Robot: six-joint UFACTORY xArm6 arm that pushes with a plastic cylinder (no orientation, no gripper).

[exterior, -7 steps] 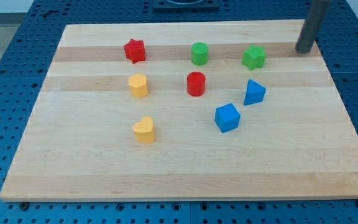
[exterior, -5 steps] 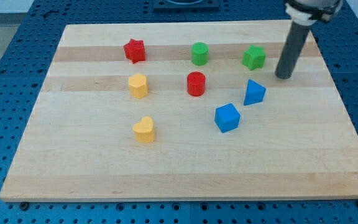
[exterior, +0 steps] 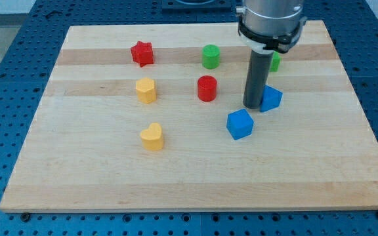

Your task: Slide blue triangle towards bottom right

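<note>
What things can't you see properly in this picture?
- Green block, upper right of the camera view: the rod covers nearly all of it, so its shape cannot be told.
- Blue triangle: its left edge sits behind the rod; whether my tip touches it cannot be told.
- The arm above the rod is cut off by the view's top edge.
- The board has its bottom right corner cut off by the view's right edge.

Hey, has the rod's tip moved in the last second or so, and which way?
Yes. My tip has swung from the board's top right corner toward the view's left and bottom, and now sits right against the blue triangle's left side, above the blue cube.
</note>
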